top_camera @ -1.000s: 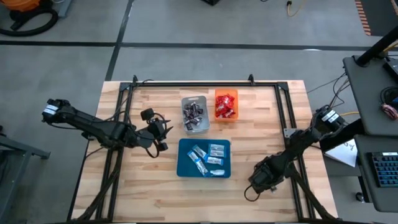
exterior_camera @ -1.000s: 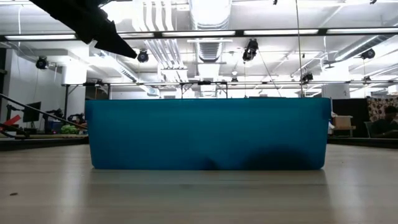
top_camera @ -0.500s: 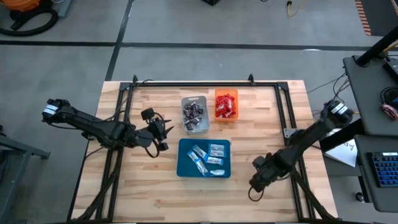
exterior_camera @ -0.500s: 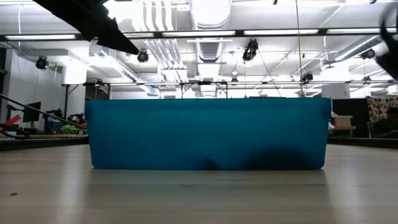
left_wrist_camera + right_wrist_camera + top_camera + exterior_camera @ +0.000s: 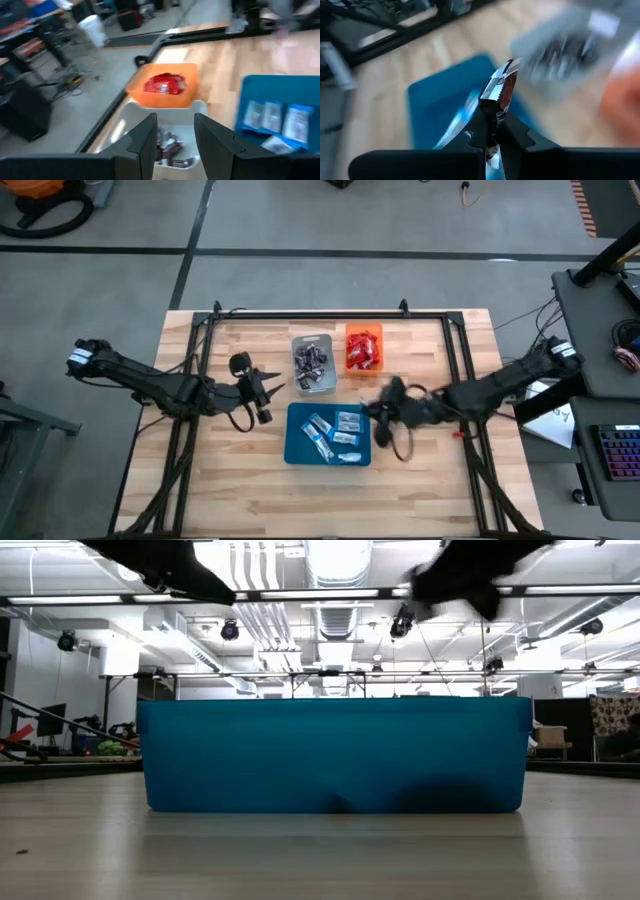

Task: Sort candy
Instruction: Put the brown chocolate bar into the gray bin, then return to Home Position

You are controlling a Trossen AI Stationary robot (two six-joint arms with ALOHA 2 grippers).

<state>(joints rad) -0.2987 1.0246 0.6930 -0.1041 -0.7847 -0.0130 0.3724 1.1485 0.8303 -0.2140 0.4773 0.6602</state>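
Three trays stand mid-table: a grey tray point(image 5: 314, 363) of dark mini bars, an orange tray point(image 5: 364, 348) of red packets and a blue tray point(image 5: 328, 434) of blue-and-white bars. My right gripper point(image 5: 380, 409) hovers at the blue tray's right edge, shut on a dark brown candy bar point(image 5: 500, 92). My left gripper point(image 5: 268, 388) hangs open just left of the grey tray; in its wrist view the fingers point(image 5: 145, 142) frame the grey tray point(image 5: 167, 145) with nothing between them. My right gripper pinches the dark bar's near end point(image 5: 492, 125) between its two fingers. The rest of the bar sticks out past the fingertips, lifted clear above the blue tray point(image 5: 445, 100).
The table's black frame rails point(image 5: 310, 314) run along the far edge and down both sides. Bare wood lies in front of the blue tray and at the near right. In the low view the blue tray's wall point(image 5: 335, 755) fills the middle, with both arms above it.
My right gripper has swung from the table's near right corner up and toward the far left, ending at the blue tray's right edge with the dark bar between its fingers.
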